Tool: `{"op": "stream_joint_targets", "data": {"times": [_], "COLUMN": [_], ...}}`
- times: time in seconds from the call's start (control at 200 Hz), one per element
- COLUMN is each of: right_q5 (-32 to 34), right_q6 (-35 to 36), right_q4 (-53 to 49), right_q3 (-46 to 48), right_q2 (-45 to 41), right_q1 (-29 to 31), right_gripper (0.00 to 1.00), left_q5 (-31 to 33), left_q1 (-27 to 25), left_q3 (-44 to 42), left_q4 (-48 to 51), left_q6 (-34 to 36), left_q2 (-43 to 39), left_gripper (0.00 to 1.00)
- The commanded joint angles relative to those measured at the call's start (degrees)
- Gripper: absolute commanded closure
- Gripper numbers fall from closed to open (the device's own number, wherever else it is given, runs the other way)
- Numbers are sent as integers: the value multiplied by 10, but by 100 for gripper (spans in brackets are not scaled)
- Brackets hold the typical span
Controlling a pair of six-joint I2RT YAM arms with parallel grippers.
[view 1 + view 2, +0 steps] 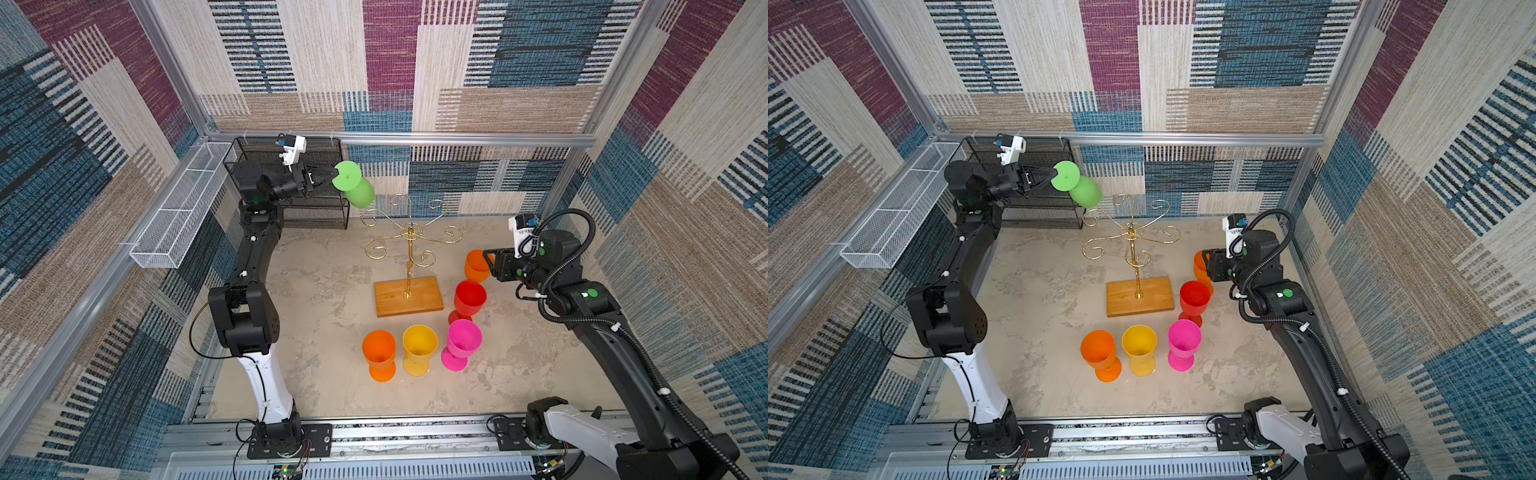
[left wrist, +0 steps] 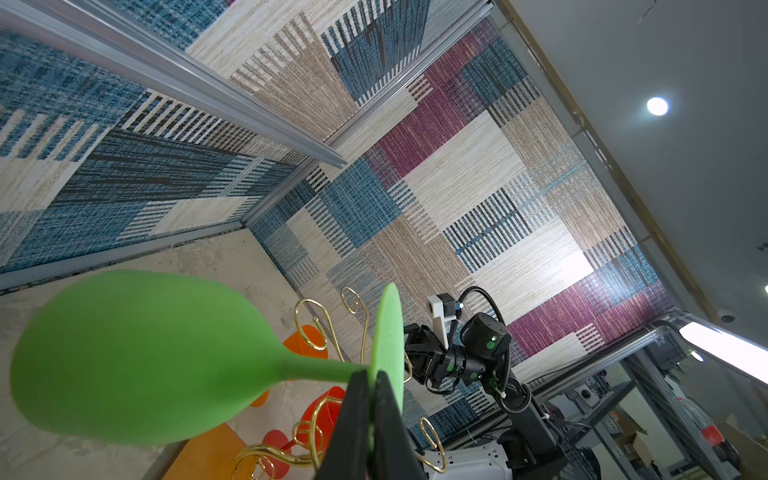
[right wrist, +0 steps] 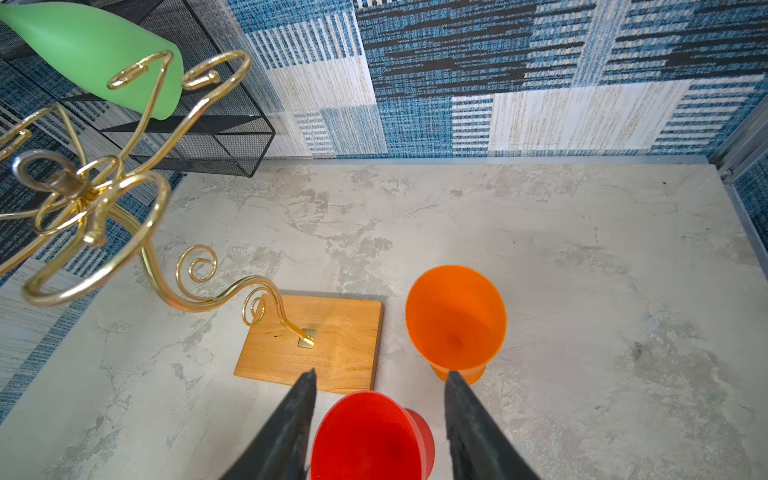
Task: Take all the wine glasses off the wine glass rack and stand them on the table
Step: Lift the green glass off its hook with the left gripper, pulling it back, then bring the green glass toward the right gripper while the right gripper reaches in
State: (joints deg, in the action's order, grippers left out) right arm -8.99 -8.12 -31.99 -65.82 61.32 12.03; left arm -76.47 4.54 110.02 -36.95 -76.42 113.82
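My left gripper (image 1: pixel 332 181) pinches the foot of the green plastic wine glass (image 1: pixel 360 192), which hangs tilted in the air at ten o'clock from the hub of the gold wire, wood-based wine glass rack (image 1: pixel 410 232). Every arm looks bare, so I judge the lift-off done; setting down is left. The left wrist view shows that pinch close up. The right wrist view shows my right gripper (image 3: pixel 380 374) spread and empty.
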Motion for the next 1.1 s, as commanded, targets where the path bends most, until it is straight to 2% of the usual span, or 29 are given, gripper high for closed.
{"op": "stream_joint_targets", "data": {"times": [0.0,0.08,0.16,0.476,0.726,0.851,0.956,1.097], "right_q5": [1,1,2,-19,-49,-97,-163,-228], "right_q6": [-8,-9,-10,-23,-42,-62,-111,-205], "right_q4": [25,24,25,54,122,204,310,540], "right_q3": [-2,-3,-3,-2,14,45,84,185], "right_q2": [-2,-3,-4,-20,-79,-123,-151,-184], "right_q1": [0,0,0,0,0,0,0,0], "right_gripper": [48,48,48,49,51,52,52,53], "left_q5": [18,36,49,69,110,146,166,180], "left_q1": [4,4,4,-20,-94,-153,-198,-243], "left_q3": [1,19,39,26,-42,-95,-129,-188], "left_q4": [89,223,295,299,298,298,290,174], "left_q6": [92,209,263,247,264,283,284,202], "left_q2": [-39,-65,-83,-184,-292,-341,-366,-381], "left_gripper": [100,100,100,100,100,100,100,100]}}
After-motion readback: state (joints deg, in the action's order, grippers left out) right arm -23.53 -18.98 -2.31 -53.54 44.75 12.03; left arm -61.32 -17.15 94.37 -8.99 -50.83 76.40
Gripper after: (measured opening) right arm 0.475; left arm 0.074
